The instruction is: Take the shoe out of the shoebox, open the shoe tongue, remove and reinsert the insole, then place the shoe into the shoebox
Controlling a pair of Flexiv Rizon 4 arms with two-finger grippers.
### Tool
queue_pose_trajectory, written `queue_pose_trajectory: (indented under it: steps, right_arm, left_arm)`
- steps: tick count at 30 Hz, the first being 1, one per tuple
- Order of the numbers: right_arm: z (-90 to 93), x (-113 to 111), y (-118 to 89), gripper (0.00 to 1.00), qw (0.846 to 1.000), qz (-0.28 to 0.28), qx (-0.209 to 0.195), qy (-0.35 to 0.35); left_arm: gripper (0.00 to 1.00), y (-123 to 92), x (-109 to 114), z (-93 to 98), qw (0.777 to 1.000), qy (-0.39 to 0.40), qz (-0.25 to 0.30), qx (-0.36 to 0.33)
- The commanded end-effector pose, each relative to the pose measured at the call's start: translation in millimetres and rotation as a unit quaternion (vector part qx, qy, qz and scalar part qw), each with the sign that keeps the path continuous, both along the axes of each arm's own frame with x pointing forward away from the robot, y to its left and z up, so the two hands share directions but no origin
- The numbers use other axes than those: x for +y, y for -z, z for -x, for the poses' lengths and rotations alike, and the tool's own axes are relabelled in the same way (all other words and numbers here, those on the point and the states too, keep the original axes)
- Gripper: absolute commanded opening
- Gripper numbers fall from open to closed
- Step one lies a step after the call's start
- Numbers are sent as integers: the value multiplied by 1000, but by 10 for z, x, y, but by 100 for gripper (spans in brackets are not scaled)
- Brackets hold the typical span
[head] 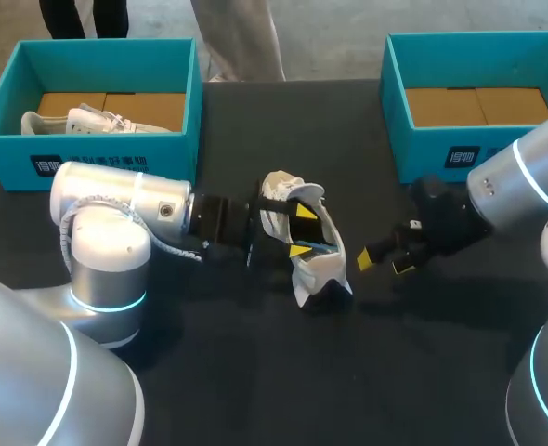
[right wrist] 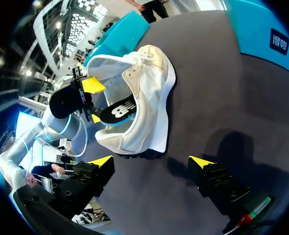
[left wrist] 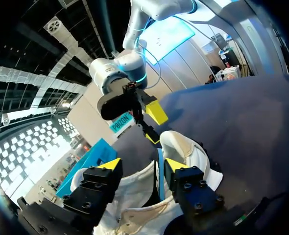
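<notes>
White lace-up sneaker [head: 316, 269] raised above black table [head: 255, 390] — left gripper [head: 302, 230] sitting spread inside its mouth, clamping nothing. Right gripper [head: 384, 264] hovering unclenched beside it. Left teal cardboard shoebox [head: 116, 153] holding second white shoe [head: 88, 121]; right teal shoebox [head: 423, 149] — brown liner [head: 478, 104] only.

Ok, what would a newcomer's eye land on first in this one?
Most likely the white shoe raised above the middle of the dark table, with the left end effector reaching into its opening. Next comes the right end effector, open beside the shoe and touching nothing. At the far edge stand two teal boxes: the left box holds a second shoe, while the right box has none.
</notes>
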State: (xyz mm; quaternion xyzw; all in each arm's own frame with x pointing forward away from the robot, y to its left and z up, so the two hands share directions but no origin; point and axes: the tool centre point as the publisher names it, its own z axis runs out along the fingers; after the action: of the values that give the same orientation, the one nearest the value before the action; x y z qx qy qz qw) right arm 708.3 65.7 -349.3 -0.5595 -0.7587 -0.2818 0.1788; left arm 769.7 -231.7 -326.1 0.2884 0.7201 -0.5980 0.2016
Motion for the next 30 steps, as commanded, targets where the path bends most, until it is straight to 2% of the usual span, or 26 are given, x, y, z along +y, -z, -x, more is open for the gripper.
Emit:
queue_pose_trajectory:
  steps: [1, 3, 6, 12, 13, 14, 22, 30]
  right_arm:
    - [7, 40, 21, 100, 1000, 1, 0, 1]
    - [10, 48, 25, 100, 1000, 0, 0, 1]
    - [13, 53, 27, 100, 1000, -1, 1, 1]
    - [24, 74, 19, 100, 1000, -2, 0, 1]
    - [28, 74, 16, 100, 1000, -2, 0, 1]
    - [31, 72, 11, 100, 1000, -1, 0, 1]
    - [43, 39, -71, 100, 1000, 4, -4, 1]
    - [54, -21, -137, 100, 1000, 25, -6, -12]
  left_arm:
    - [90, -80, 63, 31, 1000, -3, 7, -1]
    - [88, -104, 70, 33, 1000, -2, 8, -3]
    - [79, -115, 75, 31, 1000, 0, 8, -5]
    - [26, -143, 90, 22, 1000, 8, 5, -9]
    - [9, -153, 95, 20, 1000, 11, 4, -10]
    - [0, -161, 101, 19, 1000, 14, 2, -13]
    - [0, -212, 154, 20, 998, 48, -17, -23]
    - [0, -247, 205, 97, 991, 113, -55, -47]
